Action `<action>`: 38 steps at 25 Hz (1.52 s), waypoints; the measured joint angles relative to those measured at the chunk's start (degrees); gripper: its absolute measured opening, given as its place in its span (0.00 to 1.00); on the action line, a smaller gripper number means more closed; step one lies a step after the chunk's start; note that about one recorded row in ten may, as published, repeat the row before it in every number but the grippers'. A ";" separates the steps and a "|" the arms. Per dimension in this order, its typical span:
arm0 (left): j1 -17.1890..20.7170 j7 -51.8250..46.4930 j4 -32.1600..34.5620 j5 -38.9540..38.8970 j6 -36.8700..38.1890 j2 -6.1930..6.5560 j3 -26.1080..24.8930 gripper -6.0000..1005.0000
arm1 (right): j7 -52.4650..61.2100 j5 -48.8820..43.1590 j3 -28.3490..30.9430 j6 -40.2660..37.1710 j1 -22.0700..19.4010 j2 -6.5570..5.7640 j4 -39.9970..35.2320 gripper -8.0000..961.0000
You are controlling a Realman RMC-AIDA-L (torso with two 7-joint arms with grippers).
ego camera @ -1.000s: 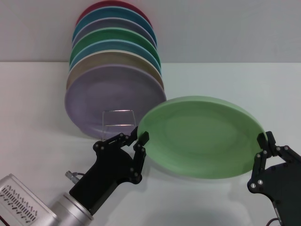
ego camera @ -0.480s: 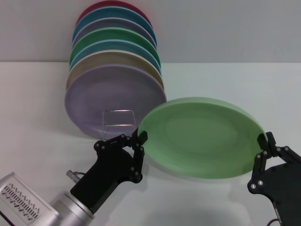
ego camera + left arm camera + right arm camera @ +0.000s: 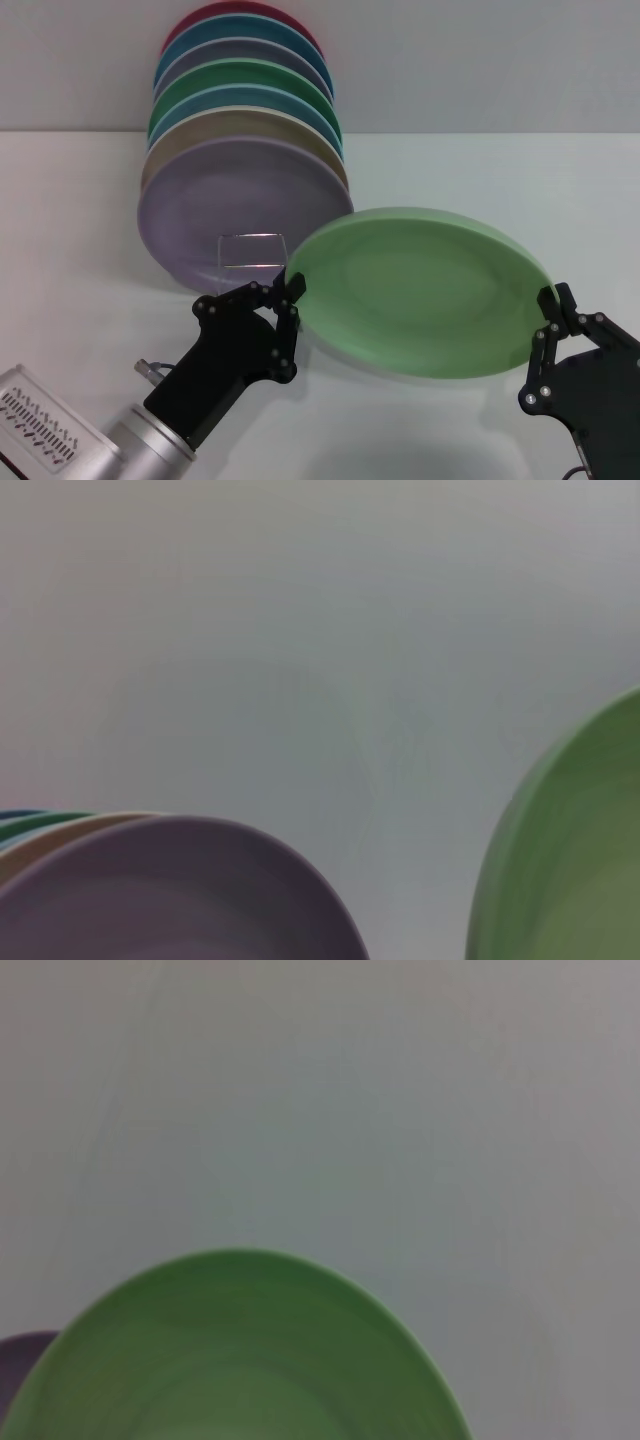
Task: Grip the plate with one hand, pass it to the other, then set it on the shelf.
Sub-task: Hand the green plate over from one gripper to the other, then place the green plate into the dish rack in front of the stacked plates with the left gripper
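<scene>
The light-green plate [image 3: 420,295] hangs tilted in the air at centre right, above the table. My right gripper [image 3: 550,308] is shut on its right rim, and the plate fills the lower part of the right wrist view [image 3: 240,1360]. My left gripper [image 3: 291,303] is at the plate's left rim with its fingers closed on the edge. The plate's rim shows at the side of the left wrist view [image 3: 570,880]. The shelf [image 3: 252,250], a thin silver wire rack, stands just behind the left gripper, in front of the stacked plates.
A row of several upright plates leans at the back left, with a lilac plate [image 3: 240,200] in front and a darker green plate [image 3: 240,80] farther back. The lilac plate also shows in the left wrist view [image 3: 170,900]. White table [image 3: 90,250] lies to the left and far right.
The plate and both grippers have shifted slightly to the left. The plate's left rim now lies closer to the wire shelf.
</scene>
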 joint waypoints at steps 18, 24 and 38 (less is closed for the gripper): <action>1.47 1.79 -0.11 0.08 2.33 0.10 -1.67 0.04 | 0.54 -0.67 -5.68 -5.62 1.89 -0.41 -0.68 0.32; 2.48 2.28 0.00 0.06 6.62 0.25 -3.73 0.04 | 0.53 -0.85 -11.14 -10.99 3.45 -0.43 -1.16 0.35; 5.32 -2.57 -0.49 0.08 16.01 0.56 -13.54 0.05 | 6.31 1.64 -9.70 -7.57 3.86 -0.14 -7.33 0.35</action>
